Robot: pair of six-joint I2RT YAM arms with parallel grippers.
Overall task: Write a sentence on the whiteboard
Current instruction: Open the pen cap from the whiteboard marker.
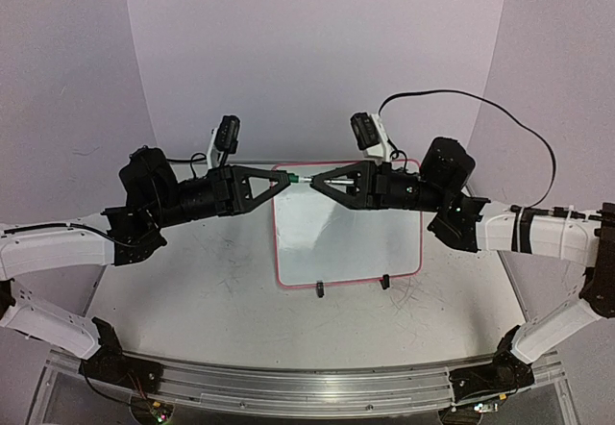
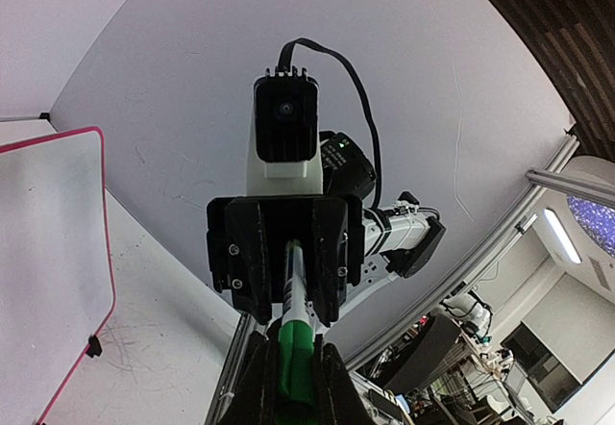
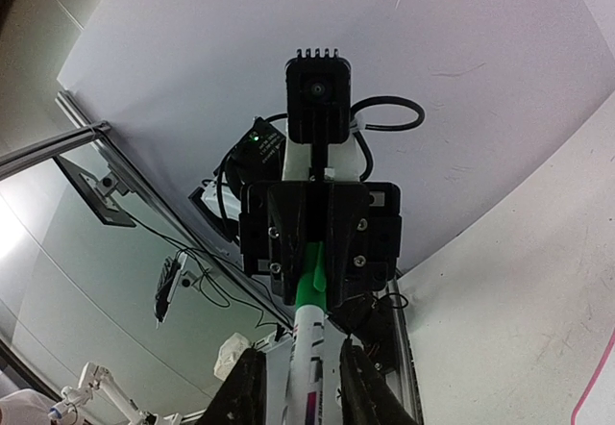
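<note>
Whiteboard (image 1: 346, 237) rounded, pink-framed | left tool (image 1: 287, 182) pinches green cap (image 2: 296, 353) | right tool (image 1: 316, 184) clamps white cylindrical marker (image 3: 308, 348)

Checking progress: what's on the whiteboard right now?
Visible whiteboard is blank, no writing. The left gripper and right gripper, jaws shut on a green marker, hang over its top edge; that strip is hidden.

A robotics lab: two arms (image 1: 58, 247) are bolted to an aluminium rail (image 1: 307, 387) at a scratched white table (image 1: 192, 290), ringed by a white backdrop (image 1: 317, 50). Beyond it, the left wrist view shows cluttered equipment (image 2: 452, 348) and a ceiling strip light (image 2: 560, 235).
</note>
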